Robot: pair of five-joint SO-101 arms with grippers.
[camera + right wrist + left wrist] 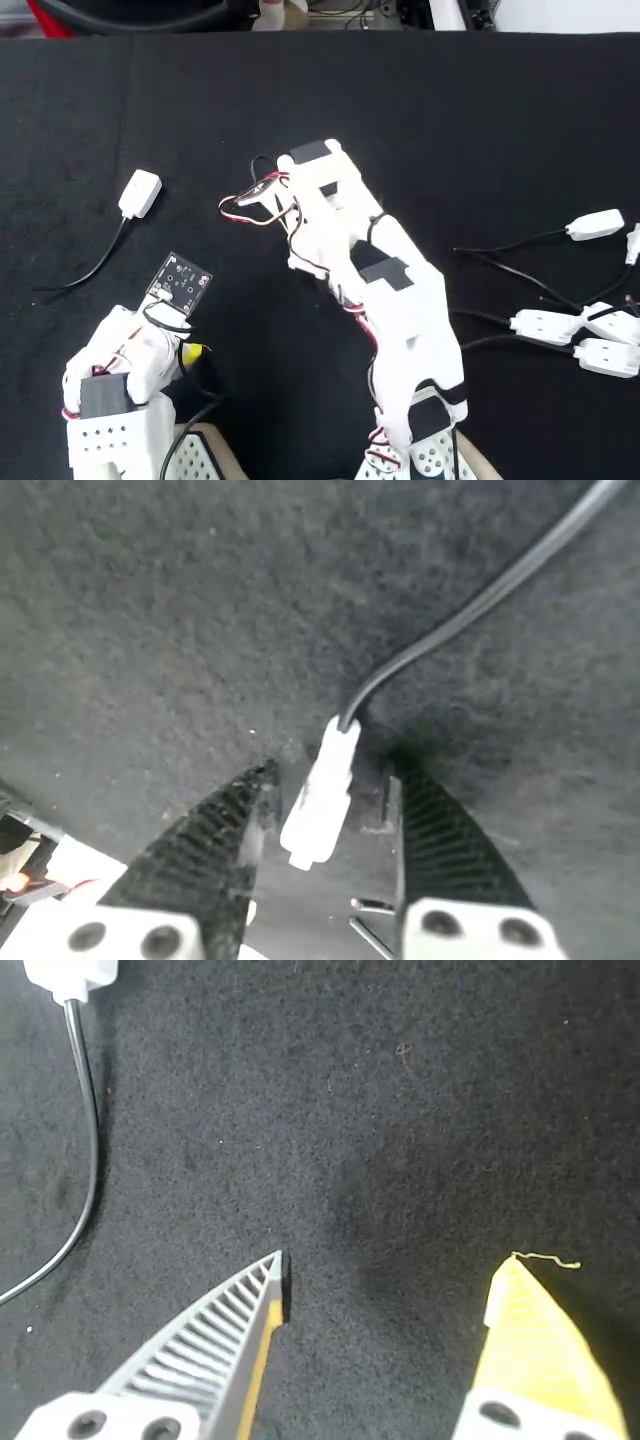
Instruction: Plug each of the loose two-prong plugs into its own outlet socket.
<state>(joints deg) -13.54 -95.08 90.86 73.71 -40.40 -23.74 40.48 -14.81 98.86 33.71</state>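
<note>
Checking the right gripper [325, 775] first: its black jaws stand partly open and straddle a small white plug [320, 798] lying on the black table cloth [450, 120]. A slim gap shows on either side, so I judge nothing is clamped yet. The plug's cord [480, 600] runs away from the wrist. In the high view this arm reaches out over mid-table.

Left gripper [395, 1280]: jaws wide apart, empty, low over the cloth. An outlet socket [140, 193] lies well apart beyond it, its cord trailing toward the table's left edge.

Step in hand, as I judge it: the pick-up of the first plug, at the point of closing. A cluster of white corded pieces [575, 335] lies at the right side of the table. I take these for the outlet sockets but cannot make out their faces.

The next move calls for closing squarely on the plug's flat sides and lifting without the cord dragging it askew. I must also establish which way the prongs point before carrying it right.
</note>
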